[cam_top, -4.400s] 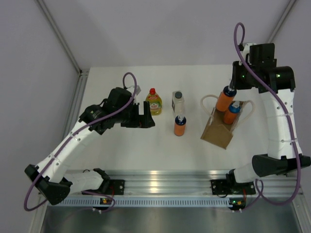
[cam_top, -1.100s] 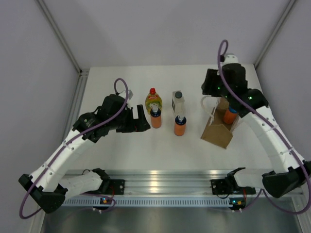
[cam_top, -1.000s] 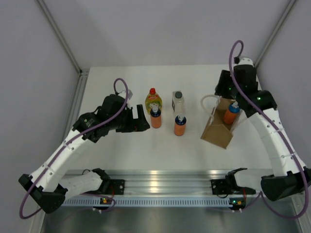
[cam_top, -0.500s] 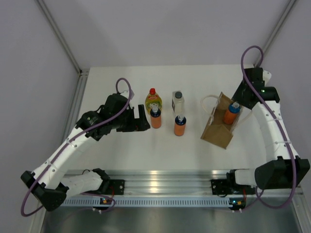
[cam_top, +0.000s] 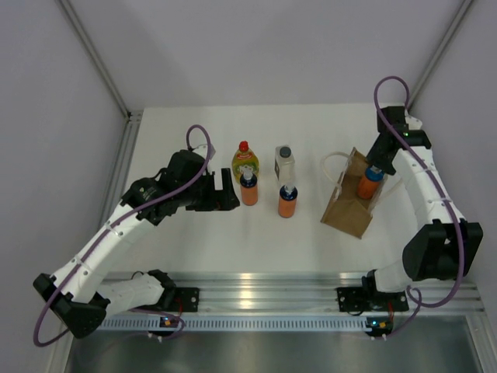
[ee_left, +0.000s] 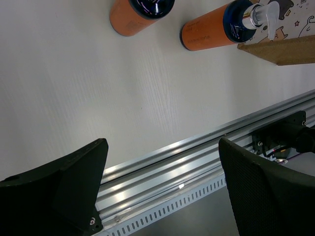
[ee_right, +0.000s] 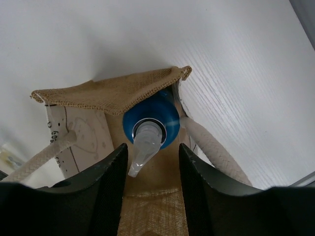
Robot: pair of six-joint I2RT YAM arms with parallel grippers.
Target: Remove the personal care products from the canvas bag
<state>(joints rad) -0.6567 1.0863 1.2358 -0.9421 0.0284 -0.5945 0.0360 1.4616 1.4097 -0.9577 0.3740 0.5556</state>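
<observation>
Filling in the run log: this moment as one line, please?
out: four bottles | in canvas bag: one orange bottle | right pincer: straddling its pump top, grip unclear | left pincer: open, empty

Tan canvas bag (cam_top: 347, 203) with 1 orange bottle (cam_top: 370, 183) inside; 4 bottles (cam_top: 286, 202) upright left of it

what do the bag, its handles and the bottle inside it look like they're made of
Bag: coarse matte woven fabric, probably jute or burlap; open weave and frayed corner show. Handles: thick off-white twisted cord, likely cotton. Bottle: seemingly plastic, with a glossy blue collar and a translucent pump head.
</observation>
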